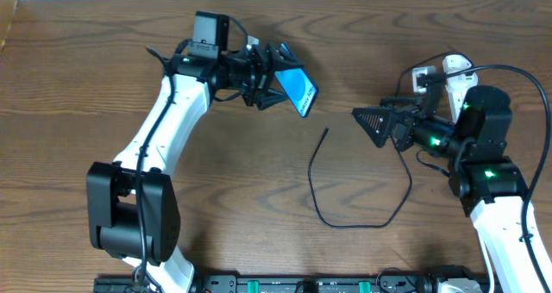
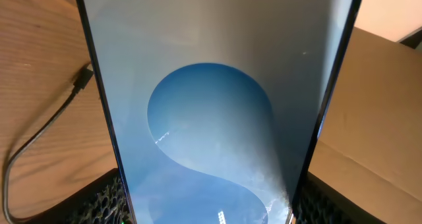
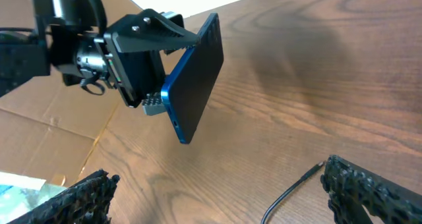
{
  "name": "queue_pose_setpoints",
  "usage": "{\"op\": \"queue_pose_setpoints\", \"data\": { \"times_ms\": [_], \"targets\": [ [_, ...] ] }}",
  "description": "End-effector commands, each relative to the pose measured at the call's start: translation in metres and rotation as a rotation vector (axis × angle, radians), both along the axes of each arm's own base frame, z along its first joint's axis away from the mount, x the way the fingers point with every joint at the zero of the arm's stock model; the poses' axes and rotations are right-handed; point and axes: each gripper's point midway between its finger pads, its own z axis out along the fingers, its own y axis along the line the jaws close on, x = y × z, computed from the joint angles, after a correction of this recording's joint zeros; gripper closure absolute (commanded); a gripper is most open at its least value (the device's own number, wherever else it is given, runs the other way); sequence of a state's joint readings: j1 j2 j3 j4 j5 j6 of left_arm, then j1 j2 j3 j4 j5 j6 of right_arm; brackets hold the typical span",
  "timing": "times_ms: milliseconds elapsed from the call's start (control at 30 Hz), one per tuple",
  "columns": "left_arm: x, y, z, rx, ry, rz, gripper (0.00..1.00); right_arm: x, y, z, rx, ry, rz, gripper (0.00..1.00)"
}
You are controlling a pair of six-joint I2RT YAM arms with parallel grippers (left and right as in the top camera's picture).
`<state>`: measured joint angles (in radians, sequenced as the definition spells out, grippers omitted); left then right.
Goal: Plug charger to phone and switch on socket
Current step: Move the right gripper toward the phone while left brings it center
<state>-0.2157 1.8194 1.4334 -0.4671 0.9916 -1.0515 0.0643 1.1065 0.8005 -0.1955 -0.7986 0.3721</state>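
My left gripper (image 1: 279,77) is shut on the phone (image 1: 298,91) and holds it tilted above the table. In the left wrist view the phone (image 2: 211,105), with its light blue screen and blue blob, fills the frame between my black fingers (image 2: 105,197). The charger's black cable (image 1: 345,226) loops across the table, its plug tip (image 1: 325,132) lying free below the phone. My right gripper (image 1: 366,121) stands open just right of that tip, with nothing between its fingers. From the right wrist I see the phone (image 3: 196,79) at a slant and the cable tip (image 3: 310,178) beside my right finger (image 3: 369,191). White parts of the adapter (image 1: 423,76) and socket (image 1: 457,68) show behind the right arm.
Wooden table (image 1: 86,86) all round. Brown cardboard (image 2: 376,112) lies past the table edge in the left wrist view. The black rail (image 1: 285,284) of the arm bases runs along the near edge.
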Motion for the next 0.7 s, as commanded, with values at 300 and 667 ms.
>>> {"op": "queue_pose_setpoints", "data": {
  "times_ms": [300, 667],
  "targets": [
    [0.002, -0.017, 0.009, 0.066, -0.038, 0.044, 0.93, 0.007, 0.012, -0.007, -0.042, 0.013, -0.025, 0.01],
    [0.002, -0.046, 0.021, 0.012, 0.006, 0.082, 0.93, 0.008, 0.024, -0.014, -0.051, 0.022, 0.002, 0.01]
  ]
}}
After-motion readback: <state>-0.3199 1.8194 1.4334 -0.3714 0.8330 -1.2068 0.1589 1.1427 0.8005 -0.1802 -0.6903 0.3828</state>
